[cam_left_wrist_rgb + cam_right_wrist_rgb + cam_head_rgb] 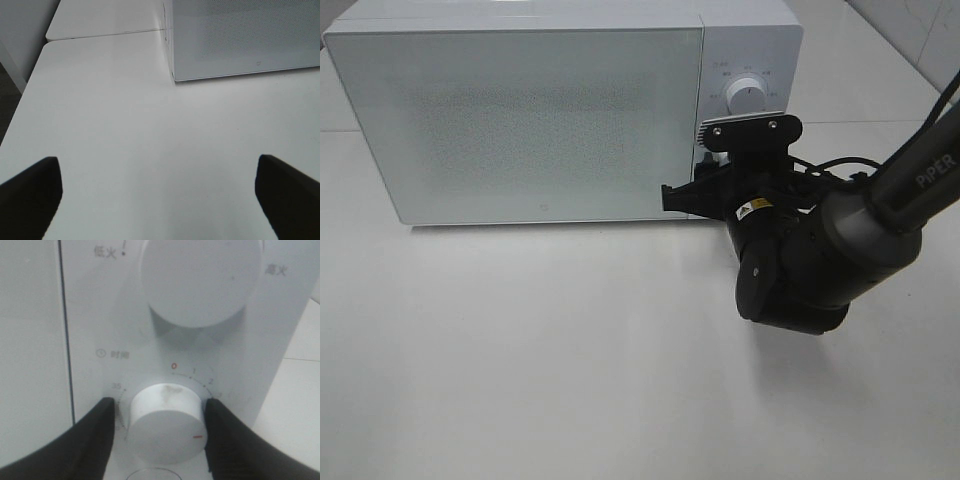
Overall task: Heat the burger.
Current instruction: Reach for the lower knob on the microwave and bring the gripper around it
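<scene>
The burger appeared in no view, so neither its look nor its place could be told. The right gripper [161,407] stood partly closed around the timer knob [165,427] of the microwave [520,120], the finger away from the door against the knob's side and the other just beside it, though a firm clamp could not be made out; the left gripper [157,165] hung spread wide and empty over the table [125,125]. The microwave's frosted door was shut, hiding the inside.

the right hand [161,410] straddles the white timer dial [165,427], one dark finger close at each side.
</scene>
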Robot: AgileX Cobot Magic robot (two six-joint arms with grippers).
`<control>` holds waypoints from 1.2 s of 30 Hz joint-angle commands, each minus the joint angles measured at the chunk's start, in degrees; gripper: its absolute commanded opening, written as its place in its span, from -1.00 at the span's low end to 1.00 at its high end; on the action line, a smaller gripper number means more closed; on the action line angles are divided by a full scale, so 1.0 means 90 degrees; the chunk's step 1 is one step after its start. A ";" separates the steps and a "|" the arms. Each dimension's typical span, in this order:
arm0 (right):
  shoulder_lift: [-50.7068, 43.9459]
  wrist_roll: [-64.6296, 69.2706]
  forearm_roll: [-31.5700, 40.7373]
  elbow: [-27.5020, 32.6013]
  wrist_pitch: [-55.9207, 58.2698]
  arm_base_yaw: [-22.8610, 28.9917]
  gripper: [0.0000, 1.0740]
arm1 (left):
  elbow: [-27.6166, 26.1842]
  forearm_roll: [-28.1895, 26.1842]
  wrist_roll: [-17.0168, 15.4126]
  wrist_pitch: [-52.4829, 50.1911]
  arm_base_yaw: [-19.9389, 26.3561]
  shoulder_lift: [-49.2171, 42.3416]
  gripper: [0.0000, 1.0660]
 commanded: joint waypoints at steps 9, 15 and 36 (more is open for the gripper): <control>-0.0025 -0.0051 -0.0267 -0.0089 -0.0357 -0.0070 -0.80 | 0.0019 0.0019 -0.0032 -0.0013 0.0013 -0.0146 0.83; -0.0025 -0.0045 -0.0267 -0.0089 -0.0382 -0.0070 -0.85 | 0.0019 0.0019 -0.0032 -0.0013 0.0013 -0.0146 0.83; -0.0025 0.5914 -0.0509 -0.0089 -0.0280 -0.0070 -0.85 | 0.0019 0.0019 -0.0032 -0.0013 0.0013 -0.0146 0.83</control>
